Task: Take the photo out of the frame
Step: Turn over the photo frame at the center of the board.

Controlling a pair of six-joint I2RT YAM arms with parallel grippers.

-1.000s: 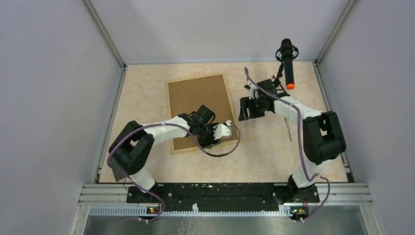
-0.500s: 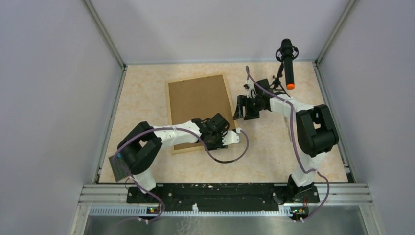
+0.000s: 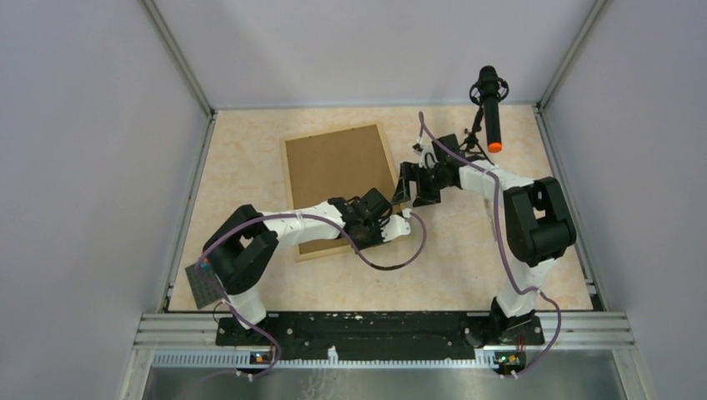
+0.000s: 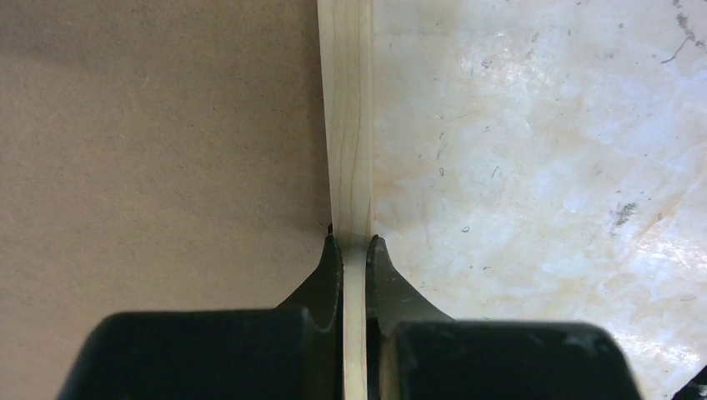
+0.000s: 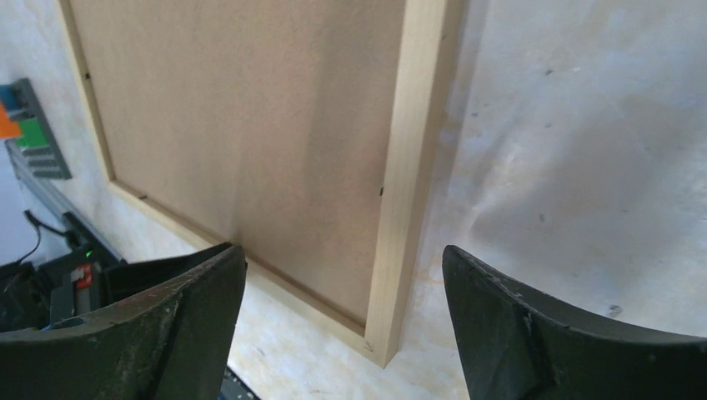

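- I see the large thin light-wood rectangular picture frame [image 3: 338, 187] lying flat on the pale marbled counter [image 3: 467, 258]. Its brown fibreboard back faces up. In the overhead view it sits a little toward 11 o'clock from the counter's centre.
- The left tool [image 4: 353, 246] is pinching the frame's 6 o'clock wooden rail near the 5 o'clock corner. One finger is on the fibreboard side, the other on the counter side.
- The right tool [image 5: 342, 254] is spread wide over the 3 o'clock rail, farther toward 12 o'clock. I cannot tell whether it touches.
- A black rod with an orange tip [image 3: 492, 117] stands at the counter's 1 o'clock.
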